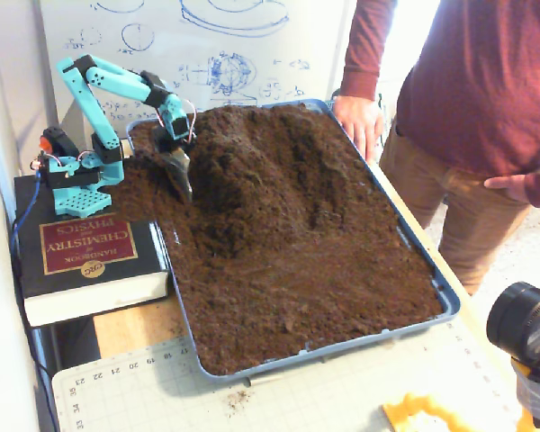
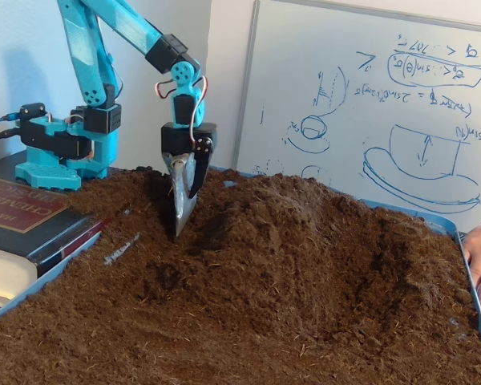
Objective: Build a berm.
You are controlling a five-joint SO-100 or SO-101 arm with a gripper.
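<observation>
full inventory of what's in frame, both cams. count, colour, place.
berm: 1, dark brown ridge of loose soil, far half of the tray, right of the gripper in both fixed views
flat soil: dark brown, fills the near half of the tray
tray: 1, blue, centre of the table
book: 1, black with a dark red cover label, left of the tray, under the arm's base
whiteboard: 1, white with blue sketches, behind the tray
cutting mat: 1, pale green with a ruler edge, near side
camera lens: 1, black, lower right
yellow object: 1, bottom edge, cut off
person: 1, maroon top, tan trousers, right of the tray, hand at its rim
arm: 1, turquoise
gripper: 1, tips in the soil, jaws look closed
</observation>
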